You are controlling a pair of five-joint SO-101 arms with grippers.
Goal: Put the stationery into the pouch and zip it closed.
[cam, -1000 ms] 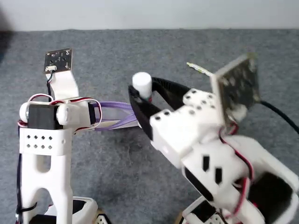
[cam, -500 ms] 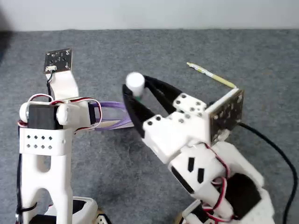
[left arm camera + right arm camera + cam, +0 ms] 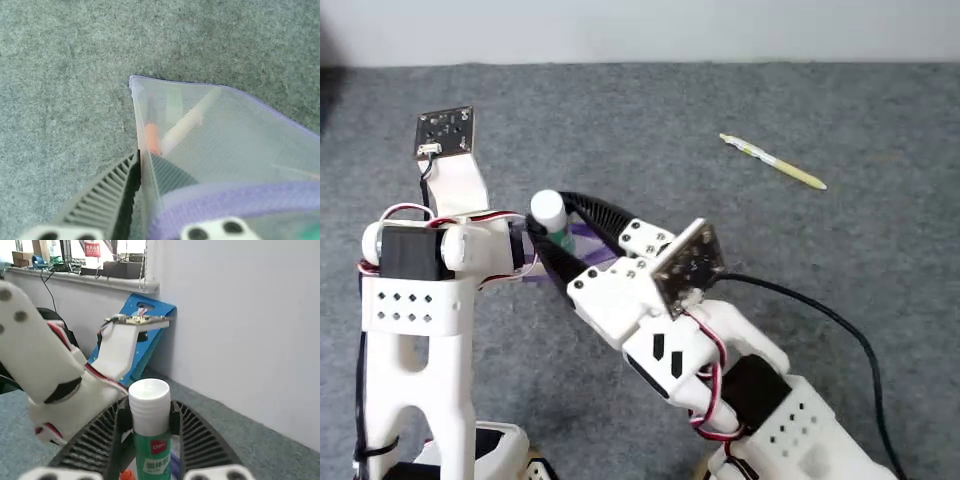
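Where the pouch (image 3: 225, 145) met the left gripper (image 3: 145, 160), the jaws were pinched tight on one mesh wall, just beside the purple zip edge (image 3: 240, 197). One ribbed finger lay outside the wall and the other showed through it from inside. A white stick (image 3: 185, 127) and an orange item (image 3: 151, 140) rested inside, near the pouch's far corner. The right gripper (image 3: 148, 425) held the glue stick (image 3: 150, 415) upright, white cap up, with the jaws closed against both sides of the cap's lower part. From above, the glue stick (image 3: 548, 212) stood over the zip edge, close to the left arm's wrist. A pen (image 3: 772, 161) lay well apart on the grey table (image 3: 820, 100), with bare surface on every side.
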